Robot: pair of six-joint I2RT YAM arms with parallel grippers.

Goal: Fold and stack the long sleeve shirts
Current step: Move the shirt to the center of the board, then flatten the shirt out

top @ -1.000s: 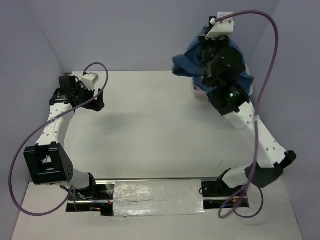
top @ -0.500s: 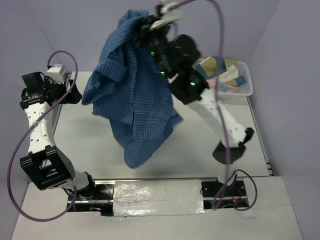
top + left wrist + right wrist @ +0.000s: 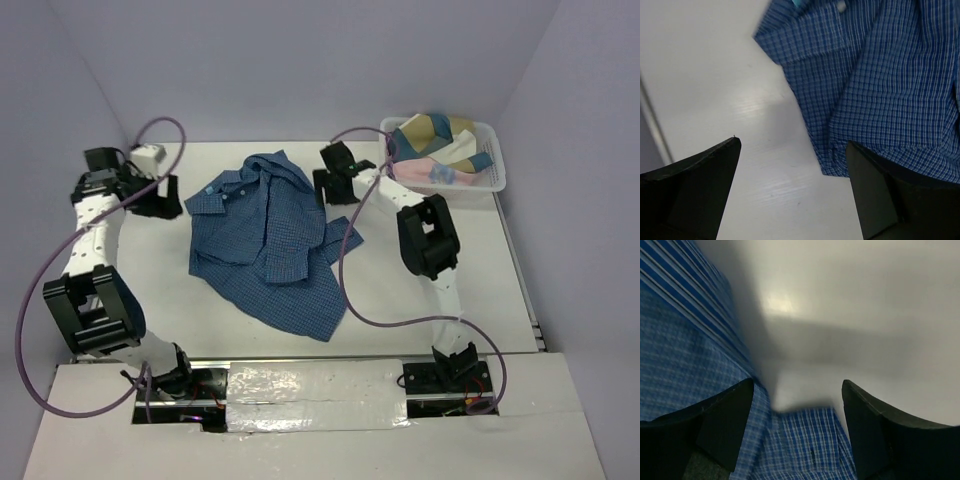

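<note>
A blue fine-checked long sleeve shirt [image 3: 265, 235] lies crumpled on the white table, collar toward the back. The left wrist view shows its hem and collar [image 3: 890, 85], and the right wrist view shows a blurred fold [image 3: 810, 445]. My left gripper [image 3: 165, 198] stands open just left of the shirt, with bare table and a corner of the shirt between its fingers [image 3: 793, 142]. At the shirt's back right edge, my right gripper [image 3: 335, 193] is open. In its own view [image 3: 797, 382] cloth lies loose below and between its fingers, and nothing is pinched.
A white basket [image 3: 470, 188] at the back right corner holds several folded garments [image 3: 440, 140] in tan, teal and pink. Purple cables loop from both arms. Grey walls close in the table at the back and sides.
The right arm swung the shirt left over the table, set it down and opened. The left gripper shifted slightly to the left.
</note>
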